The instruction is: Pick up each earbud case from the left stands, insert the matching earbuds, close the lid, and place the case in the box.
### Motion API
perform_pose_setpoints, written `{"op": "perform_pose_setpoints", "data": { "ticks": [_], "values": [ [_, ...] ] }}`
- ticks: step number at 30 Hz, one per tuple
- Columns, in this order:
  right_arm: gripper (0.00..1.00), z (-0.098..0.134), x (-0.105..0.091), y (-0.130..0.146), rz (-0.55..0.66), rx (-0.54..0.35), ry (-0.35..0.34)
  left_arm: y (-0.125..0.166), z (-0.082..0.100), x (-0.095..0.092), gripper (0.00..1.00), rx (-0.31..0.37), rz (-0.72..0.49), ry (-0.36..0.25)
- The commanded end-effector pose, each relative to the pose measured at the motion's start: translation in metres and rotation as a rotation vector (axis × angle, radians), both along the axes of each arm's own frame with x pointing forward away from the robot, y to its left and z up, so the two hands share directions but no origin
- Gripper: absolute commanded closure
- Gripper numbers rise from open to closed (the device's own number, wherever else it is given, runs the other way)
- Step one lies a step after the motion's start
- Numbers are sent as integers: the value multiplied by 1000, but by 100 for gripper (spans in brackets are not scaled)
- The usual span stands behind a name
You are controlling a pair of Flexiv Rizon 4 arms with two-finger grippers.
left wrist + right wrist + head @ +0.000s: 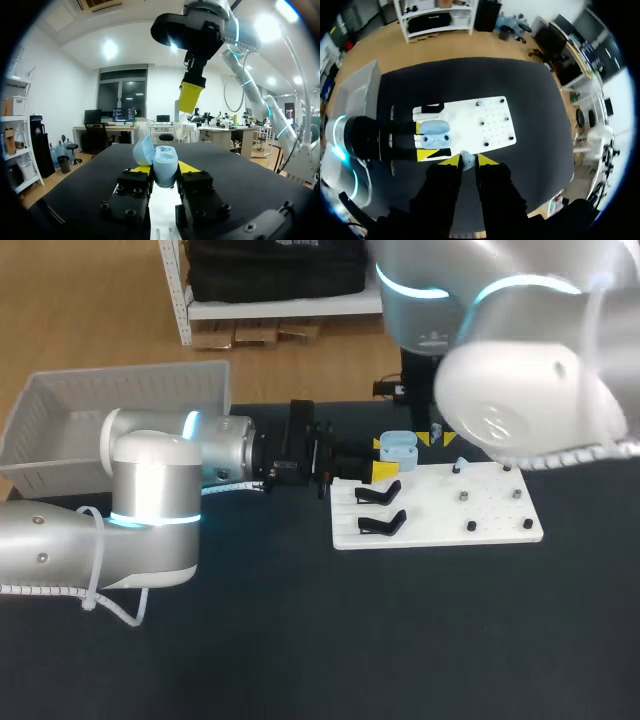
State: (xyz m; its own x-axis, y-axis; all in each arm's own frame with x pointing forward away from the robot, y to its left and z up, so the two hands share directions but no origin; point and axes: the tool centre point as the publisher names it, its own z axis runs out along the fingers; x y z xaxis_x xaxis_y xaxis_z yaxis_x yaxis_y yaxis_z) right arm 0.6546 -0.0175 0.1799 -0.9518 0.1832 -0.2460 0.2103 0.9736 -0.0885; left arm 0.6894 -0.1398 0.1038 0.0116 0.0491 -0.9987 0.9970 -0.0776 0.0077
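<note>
Over the far side of the white board (440,505), the right arm (520,390) is a blurred mass in the head view, running off the frame and covering only part of the right gripper (437,438). The small pale piece (467,160) pinched there is too small to make out. At the board's left end, the left gripper (164,169) hides the lower left corner of the case (165,159). Left of the board, the left arm (150,500) covers a corner of the bin (125,373)
</note>
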Motion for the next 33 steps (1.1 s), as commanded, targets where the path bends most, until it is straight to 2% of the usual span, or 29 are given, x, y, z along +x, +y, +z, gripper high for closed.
{"op": "perform_pose_setpoints", "data": {
  "ticks": [1,16,17,21,23,25,27,33],
  "values": [
    [100,2,5,6,-67,8,31,0,-2,0,100,-5,2,-4],
    [100,2,5,6,-67,8,31,0,-2,0,100,-5,2,-4],
    [100,3,5,12,-107,25,34,0,-2,0,100,-5,2,-4],
    [100,3,9,22,-273,-1,14,0,-2,0,100,-5,2,-4],
    [100,3,12,24,-395,23,25,0,-2,0,100,-5,2,-4],
    [100,3,14,24,-460,38,28,0,-2,0,100,-5,2,-4],
    [100,3,14,25,-510,64,43,0,-2,0,100,-5,2,-4],
    [100,2,11,30,-554,123,57,0,-2,0,100,-5,2,-4]
  ]
}}
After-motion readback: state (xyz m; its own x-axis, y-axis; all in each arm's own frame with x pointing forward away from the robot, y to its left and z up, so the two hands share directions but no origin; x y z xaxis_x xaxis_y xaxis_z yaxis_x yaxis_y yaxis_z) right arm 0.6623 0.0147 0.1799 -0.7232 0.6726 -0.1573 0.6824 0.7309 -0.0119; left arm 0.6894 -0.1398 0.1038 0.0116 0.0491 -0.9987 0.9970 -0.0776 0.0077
